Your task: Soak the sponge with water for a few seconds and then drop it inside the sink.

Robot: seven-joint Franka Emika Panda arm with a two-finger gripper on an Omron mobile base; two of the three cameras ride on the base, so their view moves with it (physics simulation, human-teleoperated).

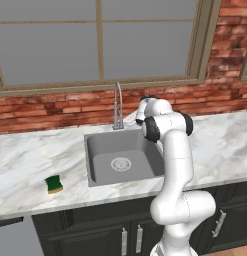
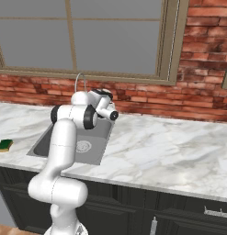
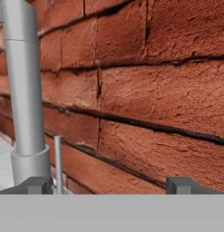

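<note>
Gaping end effector (image 3: 111,185), holding nothing

Glossy white arm (image 1: 176,165) built of rounded, tube-like segments with bulbous elbows. Dark, near-black rings at the joints (image 1: 151,129), one capped by a round black disc (image 2: 113,115). Smooth shells, small dark markings on the base. Pincer (image 3: 111,185) ending in two small dark grey, blocky fingertips (image 3: 183,185) with flat tops.

Lighting is even and fairly bright across all three rendered views, with no clear source. The table (image 1: 25,155) shows no glare; the sink (image 1: 102,150) is softly shaded inside (no hard shadows). Close brick wall (image 3: 154,90) looks slightly soft.
</note>
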